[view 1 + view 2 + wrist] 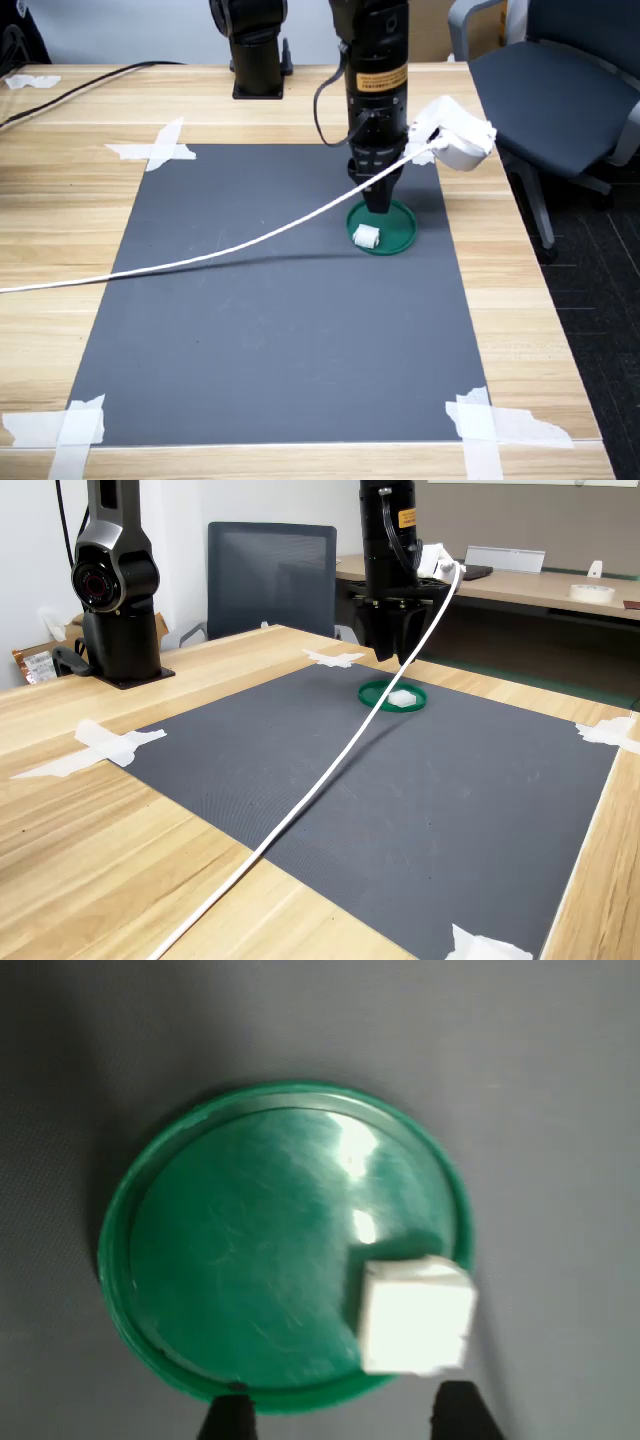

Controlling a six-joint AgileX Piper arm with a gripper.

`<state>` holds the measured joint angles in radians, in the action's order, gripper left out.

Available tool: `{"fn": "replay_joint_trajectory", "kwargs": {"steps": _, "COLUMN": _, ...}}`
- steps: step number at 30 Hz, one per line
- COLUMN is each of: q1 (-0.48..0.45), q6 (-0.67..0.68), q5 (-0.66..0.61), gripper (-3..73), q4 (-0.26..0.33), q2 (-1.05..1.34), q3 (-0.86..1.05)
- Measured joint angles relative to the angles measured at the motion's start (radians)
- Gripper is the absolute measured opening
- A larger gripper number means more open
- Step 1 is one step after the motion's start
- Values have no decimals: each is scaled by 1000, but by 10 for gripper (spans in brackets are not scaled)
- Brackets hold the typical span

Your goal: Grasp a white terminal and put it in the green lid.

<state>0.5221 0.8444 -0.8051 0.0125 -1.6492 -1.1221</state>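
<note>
White ribbed plastic terminal (415, 1315) sits inside the flat round green plastic lid (230, 1260), near its rim. Black gripper (345, 1422) hovers just above, jaws spread, empty.

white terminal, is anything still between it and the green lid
No. The white terminal already lies inside the green lid, near its rim. The gripper hangs just above with nothing between its fingers, and nothing visible stands between it and the terminal.
</note>
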Motion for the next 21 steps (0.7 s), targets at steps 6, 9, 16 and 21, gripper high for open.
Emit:
{"fn": "replay_joint_trajectory", "kwargs": {"steps": 6, "q1": -1, "q6": -49, "q5": 67, "gripper": 368, "q4": -4, "q2": 70, "q3": 2}}
{"fn": "replay_joint_trajectory", "kwargs": {"steps": 9, "q1": -24, "q6": -97, "q5": 148, "gripper": 367, "q4": 12, "q2": 119, "q3": 2}}
{"fn": "replay_joint_trajectory", "kwargs": {"steps": 16, "q1": -173, "q6": -156, "q5": 349, "gripper": 257, "q4": 81, "q2": 254, "q3": 2}}
{"fn": "replay_joint_trajectory", "kwargs": {"steps": 21, "q1": -274, "q6": -159, "q5": 441, "gripper": 67, "q4": 161, "q2": 371, "q3": 47}}
